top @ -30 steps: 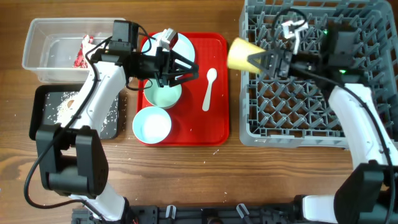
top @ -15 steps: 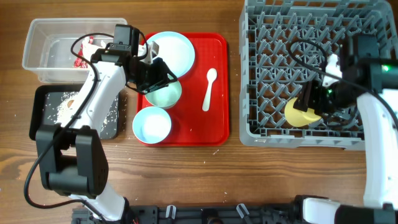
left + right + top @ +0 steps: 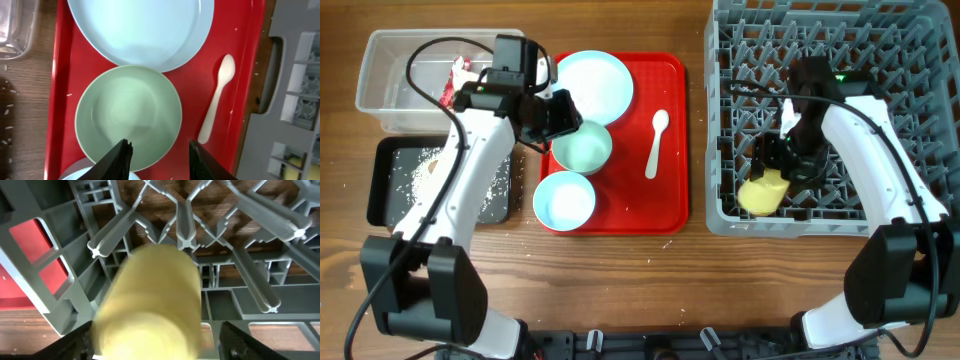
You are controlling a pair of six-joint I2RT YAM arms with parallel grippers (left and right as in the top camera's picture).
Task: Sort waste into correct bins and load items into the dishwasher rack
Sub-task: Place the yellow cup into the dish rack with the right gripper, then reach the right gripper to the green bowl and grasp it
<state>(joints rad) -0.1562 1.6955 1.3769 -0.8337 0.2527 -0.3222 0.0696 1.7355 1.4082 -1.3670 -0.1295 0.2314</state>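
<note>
The small yellow cup [image 3: 763, 192] lies among the pegs at the front left of the grey dishwasher rack [image 3: 820, 40]. My right gripper [image 3: 777, 167] is just above it. In the right wrist view the cup [image 3: 150, 300] is blurred between the spread fingers [image 3: 155, 347], with a gap on the right side. My left gripper [image 3: 560, 113] is open and empty over the left edge of the pale green bowl [image 3: 584, 148], whose rim lies between its fingers [image 3: 160, 152]. The blue plate [image 3: 592, 80], second bowl [image 3: 565, 200] and white spoon [image 3: 657, 142] lie on the red tray [image 3: 670, 205].
The clear tub [image 3: 390, 95] at the back left holds the red-and-white wrapper [image 3: 453, 85]. The black tray [image 3: 390, 195] in front of it holds rice grains [image 3: 420, 178]. The left arm reaches across both bins. Bare wood runs along the table's front edge.
My right arm carried the yellow cup from the rack's left edge down into its front left part. My left gripper pulled back left from over the bowl.
</note>
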